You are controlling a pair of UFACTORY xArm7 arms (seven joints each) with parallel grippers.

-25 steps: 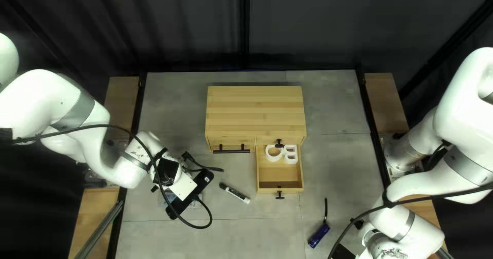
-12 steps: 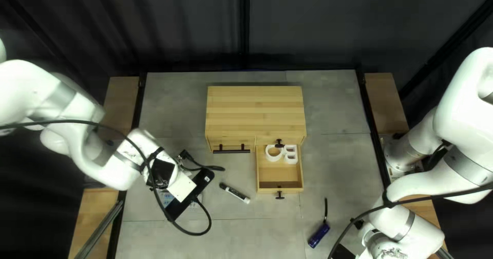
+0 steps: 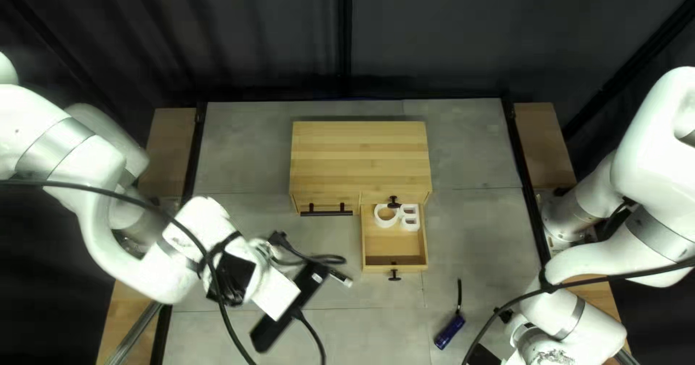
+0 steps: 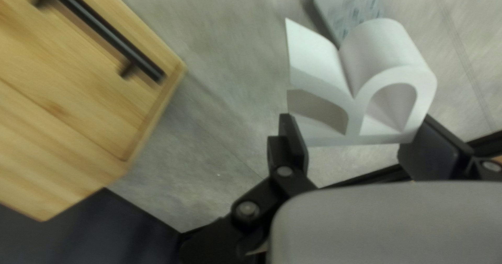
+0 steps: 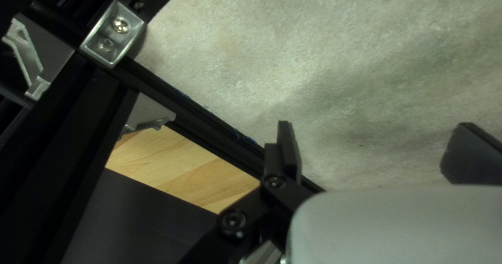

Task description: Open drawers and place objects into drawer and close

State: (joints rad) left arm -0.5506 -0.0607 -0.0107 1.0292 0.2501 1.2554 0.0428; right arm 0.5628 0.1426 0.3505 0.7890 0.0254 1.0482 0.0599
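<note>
One tabletop [image 3: 329,243] leaves the left claw [image 4: 357,120] room to swing toward the wooden cabinet [image 3: 360,159] beside it. The open drawer [image 3: 394,245], farther off, has raised edges that could snag a low carry. Well apart, the right claw [image 5: 374,125] is spread. The left claw pinches the white letter [image 4: 387,49] near its base; uneven pressure might let it tilt or slip.

The left gripper [image 3: 276,293] is being brought toward the table's near edge and inward, its arm [image 3: 163,272] being swung along. A black cable loop [image 3: 316,336] is being carried beyond the top left view's bottom edge, and the marker [image 3: 340,277], previously fully visible, is being partly covered.
</note>
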